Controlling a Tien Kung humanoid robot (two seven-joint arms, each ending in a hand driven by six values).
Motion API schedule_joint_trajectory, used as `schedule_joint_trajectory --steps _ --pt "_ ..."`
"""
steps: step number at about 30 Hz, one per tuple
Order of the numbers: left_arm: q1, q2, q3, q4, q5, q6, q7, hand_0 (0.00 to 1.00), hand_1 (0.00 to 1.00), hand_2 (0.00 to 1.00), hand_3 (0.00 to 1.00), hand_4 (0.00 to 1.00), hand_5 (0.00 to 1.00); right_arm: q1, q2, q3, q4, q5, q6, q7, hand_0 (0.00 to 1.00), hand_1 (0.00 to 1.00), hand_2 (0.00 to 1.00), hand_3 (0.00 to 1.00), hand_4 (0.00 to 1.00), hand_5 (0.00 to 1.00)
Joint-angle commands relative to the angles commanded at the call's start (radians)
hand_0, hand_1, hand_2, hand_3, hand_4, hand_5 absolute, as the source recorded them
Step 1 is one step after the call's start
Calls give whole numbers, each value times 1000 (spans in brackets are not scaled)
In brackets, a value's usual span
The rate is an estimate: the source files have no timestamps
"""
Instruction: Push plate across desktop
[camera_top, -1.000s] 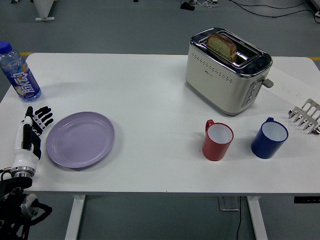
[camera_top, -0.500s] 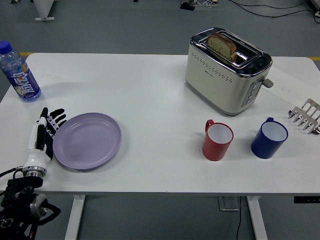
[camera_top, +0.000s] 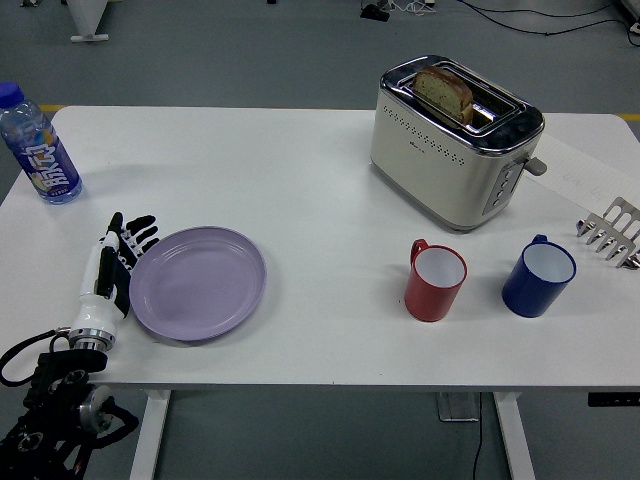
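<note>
hand flat against the plate's edge

while the lavender plate (camera_top: 198, 283) lies front-left on the white table (camera_top: 300, 180), the left hand (camera_top: 115, 270) presses its left rim, fingers straight and slightly apart, gripping nothing. a water bottle (camera_top: 38, 147) stands behind.

Lab: grey floor (camera_top: 200, 50), trailing cables (camera_top: 540, 15).

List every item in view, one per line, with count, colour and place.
round lilac plate: one, lilac, front left of the white table
plastic water bottle: one, clear with blue cap, far left
cream two-slot toaster: one, cream and chrome, far right of centre
bread slice: one, brown, in the toaster
red mug: one, front right
blue mug: one, right of the red mug
metal rack: one, silver, right edge
left hand: one, black and white, fingers extended against the plate's left rim
</note>
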Motion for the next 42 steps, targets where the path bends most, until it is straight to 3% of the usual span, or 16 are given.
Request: schedule_joint_trajectory --steps 26,42 --pt "2 0 152 -34 -66 28 -24 762 797 783 644 623 998 -12 -3 -8 0 4 0 0 639 603 668 611 180 114" --pt "-27 0 267 -48 -112 31 -31 764 796 783 644 620 998 -5 -3 -6 0 9 -2 2 639 603 669 611 182 114"
